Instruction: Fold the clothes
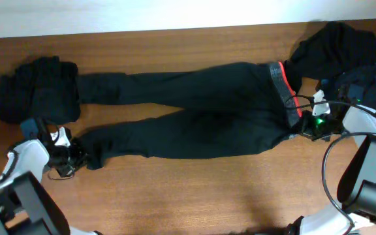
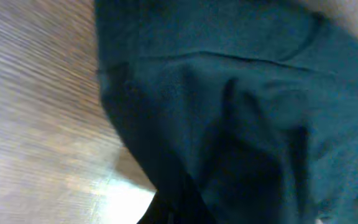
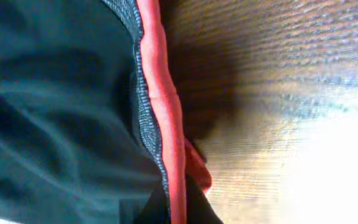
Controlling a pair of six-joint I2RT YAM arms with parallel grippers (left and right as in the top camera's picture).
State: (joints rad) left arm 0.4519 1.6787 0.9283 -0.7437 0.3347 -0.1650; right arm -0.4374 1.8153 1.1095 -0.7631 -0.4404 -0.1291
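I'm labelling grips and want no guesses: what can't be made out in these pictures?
1. Left gripper: its fingertips are lost against the dark trousers hem in the overhead view, and blurred cloth fills the left wrist view.
2. Right gripper: its own body hides the fingertips overhead, but the right wrist view shows them closed on the waistband.
3. Dark pile, far right: cut off by the overhead edge, so the garment count is unclear.

Open tabletop (image 1: 194, 192) before the trousers (image 1: 194, 111); black heap (image 1: 38, 88) at their left end, dark pile (image 1: 338, 46) at their right.

Robot lab workstation: wooden table (image 1: 194, 189), 2 cabled arms (image 1: 364, 163).
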